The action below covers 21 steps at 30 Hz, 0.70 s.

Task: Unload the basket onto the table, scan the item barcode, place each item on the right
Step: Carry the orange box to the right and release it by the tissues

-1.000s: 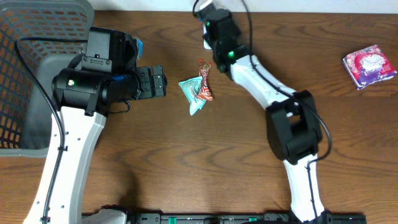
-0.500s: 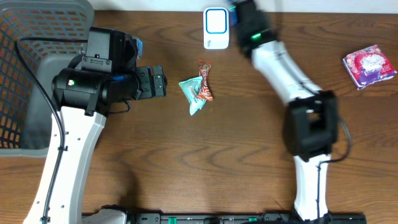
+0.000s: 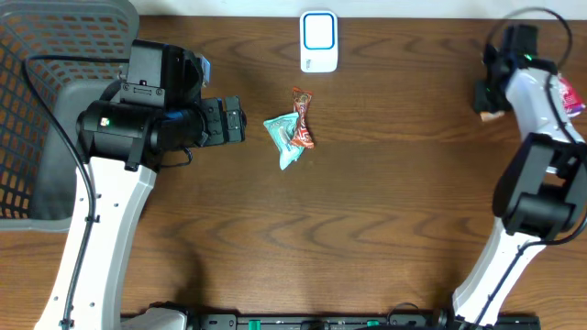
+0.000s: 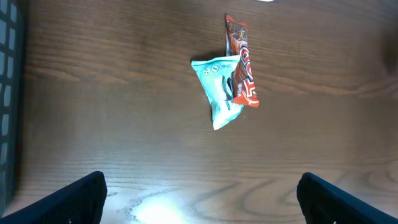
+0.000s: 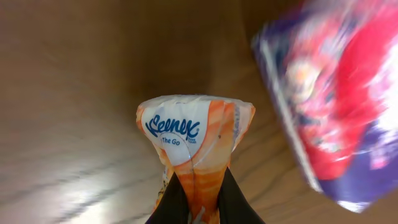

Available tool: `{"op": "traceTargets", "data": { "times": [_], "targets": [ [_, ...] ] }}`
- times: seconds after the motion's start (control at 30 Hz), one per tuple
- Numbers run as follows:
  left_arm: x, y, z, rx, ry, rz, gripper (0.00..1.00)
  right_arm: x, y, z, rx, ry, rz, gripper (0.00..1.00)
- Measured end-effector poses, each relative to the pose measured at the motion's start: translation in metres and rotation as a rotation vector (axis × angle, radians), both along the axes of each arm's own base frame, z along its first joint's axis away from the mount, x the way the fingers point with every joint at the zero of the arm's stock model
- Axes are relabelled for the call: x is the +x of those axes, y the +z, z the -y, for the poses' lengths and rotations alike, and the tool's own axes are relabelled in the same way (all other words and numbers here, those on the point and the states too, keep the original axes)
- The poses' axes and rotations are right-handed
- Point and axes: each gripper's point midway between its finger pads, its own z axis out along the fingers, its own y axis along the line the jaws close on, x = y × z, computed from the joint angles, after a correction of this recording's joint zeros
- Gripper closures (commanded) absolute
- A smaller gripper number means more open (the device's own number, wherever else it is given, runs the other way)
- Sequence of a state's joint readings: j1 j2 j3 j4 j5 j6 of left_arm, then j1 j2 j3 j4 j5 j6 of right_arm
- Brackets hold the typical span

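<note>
The orange-and-white tissue pack (image 5: 194, 140) carries the brand "Kleenex" in blue script, with "The Go" beneath it. The lettering on the red wrapper (image 4: 242, 68) is too small to read, and the print on the purple pack (image 5: 339, 93) is blurred.

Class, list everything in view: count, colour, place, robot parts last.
table: one, brown wood, beneath everything
basket: one, grey mesh, far left
scanner: one, white and blue, top centre
teal packet: one, teal, centre, touching red packet
red packet: one, red, centre
Kleenex pack: one, orange and white, in right jaws
purple pack: one, purple and pink, far right
left arm: one, white and black, beside basket, jaws open
right arm: one, white and black, far right, jaws shut
</note>
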State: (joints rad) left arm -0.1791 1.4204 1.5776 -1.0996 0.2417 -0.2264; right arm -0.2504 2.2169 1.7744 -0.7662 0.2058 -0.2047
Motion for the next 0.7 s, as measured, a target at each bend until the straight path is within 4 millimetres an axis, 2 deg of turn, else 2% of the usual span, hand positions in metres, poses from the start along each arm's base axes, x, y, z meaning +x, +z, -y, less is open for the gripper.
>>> {"op": "traceTargets", "data": {
  "times": [0.03,0.13,0.17,0.3,0.4,0.43,0.47,0.53,0.6,0.7],
  "targets": [
    [0.0,0.0,0.0,0.0,0.0,0.0,0.02,-0.003,-0.005,0.003,0.019,-0.004,-0.002,0.99],
    [0.0,0.0,0.0,0.0,0.0,0.0,0.02,-0.01,-0.018,0.018,0.064,-0.023,0.018,0.9],
    [0.0,0.0,0.0,0.0,0.0,0.0,0.02,-0.009,-0.018,0.023,0.067,-0.031,0.033,0.81],
    [0.0,0.0,0.0,0.0,0.0,0.0,0.02,-0.008,-0.014,0.043,0.008,-0.078,0.058,0.71],
    [0.0,0.0,0.0,0.0,0.0,0.0,0.02,-0.017,-0.005,0.054,-0.045,-0.099,0.012,0.34],
    [0.0,0.0,0.0,0.0,0.0,0.0,0.02,-0.016,0.002,0.058,-0.061,-0.104,0.009,0.15],
    [0.0,0.0,0.0,0.0,0.0,0.0,0.02,-0.015,0.008,0.059,-0.068,-0.11,0.008,0.11],
    [0.0,0.0,0.0,0.0,0.0,0.0,0.02,-0.008,0.035,0.063,-0.083,-0.117,0.027,0.02],
    [0.0,0.0,0.0,0.0,0.0,0.0,0.02,0.005,0.068,0.056,-0.046,-0.115,0.082,0.01],
    [0.0,0.0,0.0,0.0,0.0,0.0,0.02,0.026,0.108,0.021,0.083,-0.053,0.171,0.01]
  ]
}}
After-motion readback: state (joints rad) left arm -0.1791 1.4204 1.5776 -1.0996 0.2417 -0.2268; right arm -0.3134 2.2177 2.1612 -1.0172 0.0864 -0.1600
